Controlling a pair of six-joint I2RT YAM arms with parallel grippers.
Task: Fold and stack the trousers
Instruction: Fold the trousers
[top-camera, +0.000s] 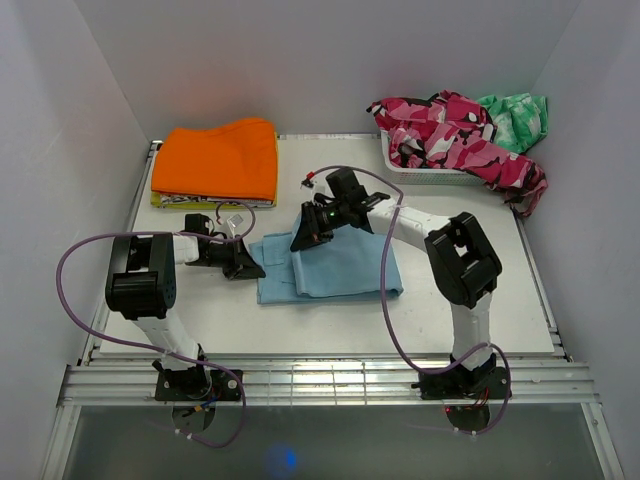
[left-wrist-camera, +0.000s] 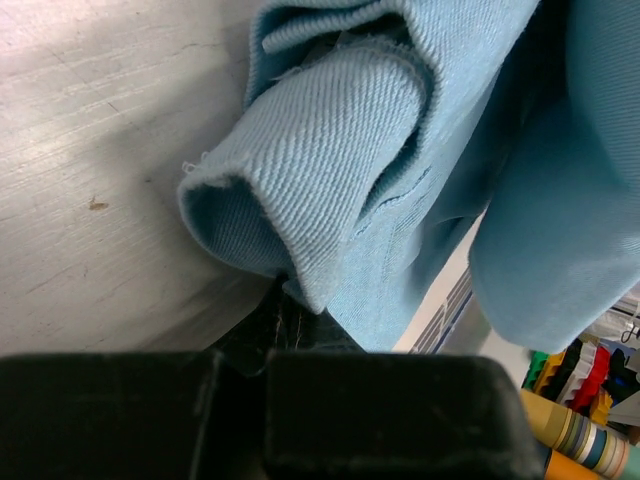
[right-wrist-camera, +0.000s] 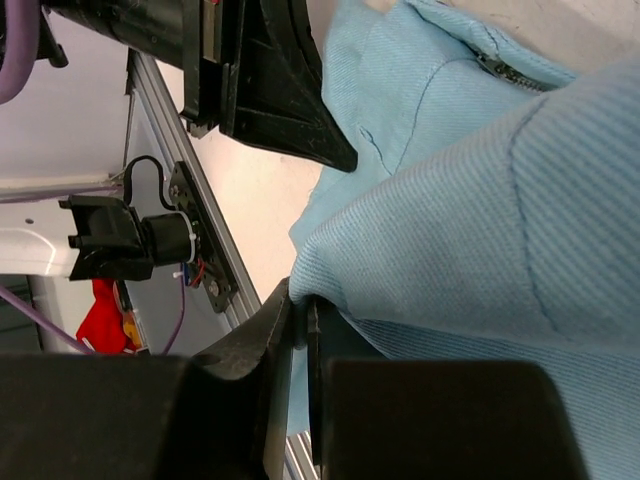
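You have no text, label, brand or number to read in any view. The printed strip (top-camera: 200, 201) under the orange folded garment (top-camera: 217, 158), far left on the table (top-camera: 480, 310), is too small to make out.

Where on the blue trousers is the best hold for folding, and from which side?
Probably the edges: the trousers are partly lifted, and their rims can be pinched. The left claw grips the left edge, coming from the left; the right claw grips the far edge.
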